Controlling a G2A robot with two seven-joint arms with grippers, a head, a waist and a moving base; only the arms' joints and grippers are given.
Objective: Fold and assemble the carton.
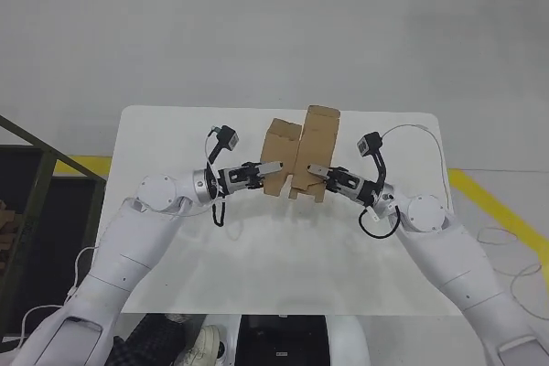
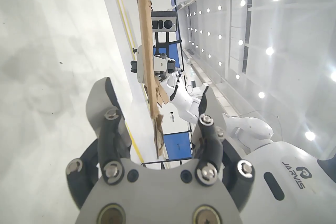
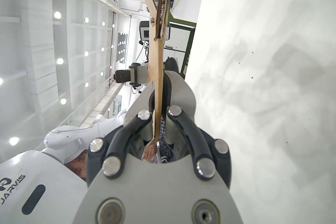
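The brown cardboard carton is partly opened out and held above the white table, near its far middle. My right gripper is shut on the carton's right near edge; in the right wrist view the pads clamp the thin board edge-on. My left gripper is at the carton's left near edge. In the left wrist view it stands open, with the carton's edge running between the spread fingers without touching them.
A dark rack holding flat cardboard stands off the table's left side. Yellow floor tape runs to the right. The near half of the table is bare white surface.
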